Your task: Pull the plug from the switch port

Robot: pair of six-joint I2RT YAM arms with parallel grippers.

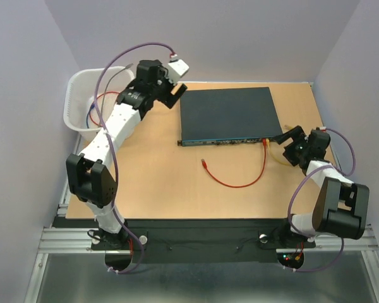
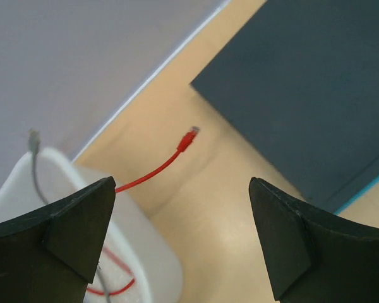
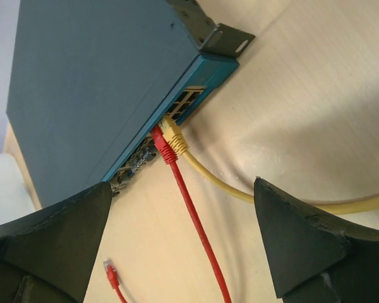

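Fingers apart on both: right gripper (image 3: 182,189) near switch (image 1: 230,115) front-right corner by socketed red plug (image 3: 161,142), left gripper (image 2: 182,183) off its far-left corner.

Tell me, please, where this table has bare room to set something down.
Bare wood: between the left arm and the red cable, and along the light wooden table's near edge below the loop. Crowded: the flat dark metal switch's right front corner, where the red plug and a yellow plug sit by the right gripper.
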